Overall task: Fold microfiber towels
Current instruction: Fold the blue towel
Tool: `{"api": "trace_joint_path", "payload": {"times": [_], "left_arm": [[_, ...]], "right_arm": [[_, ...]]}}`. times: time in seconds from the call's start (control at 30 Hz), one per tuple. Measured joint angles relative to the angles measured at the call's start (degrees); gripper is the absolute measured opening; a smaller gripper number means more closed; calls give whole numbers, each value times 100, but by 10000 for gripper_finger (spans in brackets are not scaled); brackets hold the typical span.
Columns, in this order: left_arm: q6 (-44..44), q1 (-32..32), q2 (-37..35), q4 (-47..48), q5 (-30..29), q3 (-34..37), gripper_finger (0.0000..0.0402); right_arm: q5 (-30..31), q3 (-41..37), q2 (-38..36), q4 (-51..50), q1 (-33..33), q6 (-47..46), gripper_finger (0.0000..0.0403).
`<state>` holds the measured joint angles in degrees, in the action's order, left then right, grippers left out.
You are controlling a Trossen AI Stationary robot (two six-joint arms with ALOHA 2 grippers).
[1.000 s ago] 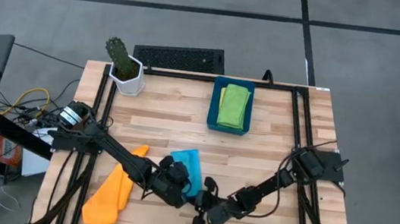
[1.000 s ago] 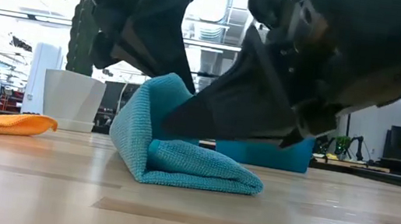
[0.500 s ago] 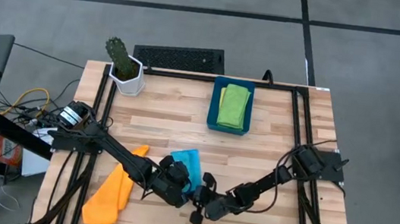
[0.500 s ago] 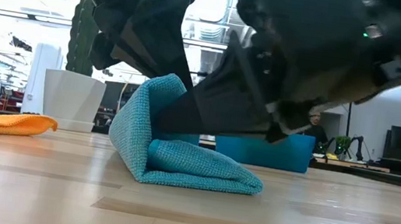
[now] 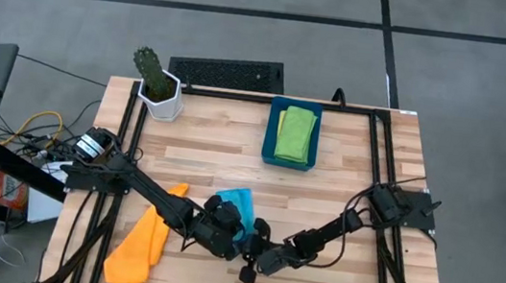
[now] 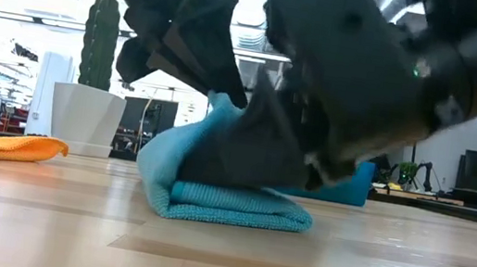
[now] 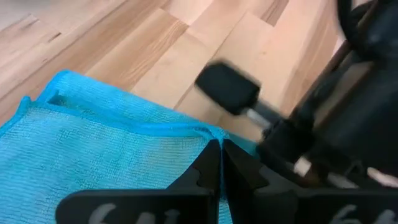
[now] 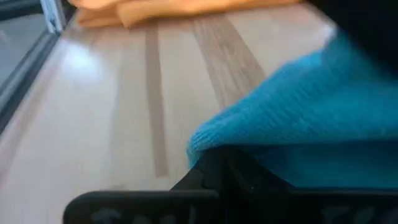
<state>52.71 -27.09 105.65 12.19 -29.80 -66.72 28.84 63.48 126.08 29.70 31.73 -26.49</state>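
A light blue microfiber towel lies folded on the table's near middle. In the low view its lower layers rest flat on the wood and an upper part is raised between the arms. My left gripper and my right gripper are both shut on it and meet at its near end. An orange towel lies loosely bunched at the near left. A green towel on a yellow one lies in the blue bin. My left gripper pinches the light blue towel's hemmed edge at a corner between its two fingers. The held part is raised off the table and the rest lies on the wood. How many layers it holds, I cannot tell. My right gripper pinches a rounded fold of the light blue towel between its two fingers, coming low from the table's right. The fold stands just above the wood. The arm's body hides the contact in the low view.
A dark blue bin stands at the far middle. A white pot with a cactus stands at the far left corner. Black frame rails run along the table's left and right sides. Bare wood lies at the right and near right.
My right gripper has gone slightly lower, still close to my left gripper. The towel's raised part has tipped over toward the right and sunk lower, its left side now sloping rather than steep; the bottom layers have stayed on the table.
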Motion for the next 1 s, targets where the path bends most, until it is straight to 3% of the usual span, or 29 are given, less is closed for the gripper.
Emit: {"api": "trace_joint_path", "payload": {"times": [0.2, 0.43, 0.7, 0.87, 1.0], "left_arm": [[9, -3, 0, -26, 42, -2, 0], [6, -3, 0, -15, 62, -2, 0], [-58, -3, 0, -12, 19, -2, 0], [-43, -3, 52, -172, -2, 2, 0], [-191, -3, 52, -478, -43, -2, 0]], "right_arm": [[-300, 176, 223, 37, -37, 15, 24], [-303, 173, -461, -600, 84, 208, 21], [205, 180, -1296, -2354, 585, 12, 23], [742, 169, -1327, -3295, 888, -564, 21], [798, 148, -1023, -3419, 924, -807, 19]]}}
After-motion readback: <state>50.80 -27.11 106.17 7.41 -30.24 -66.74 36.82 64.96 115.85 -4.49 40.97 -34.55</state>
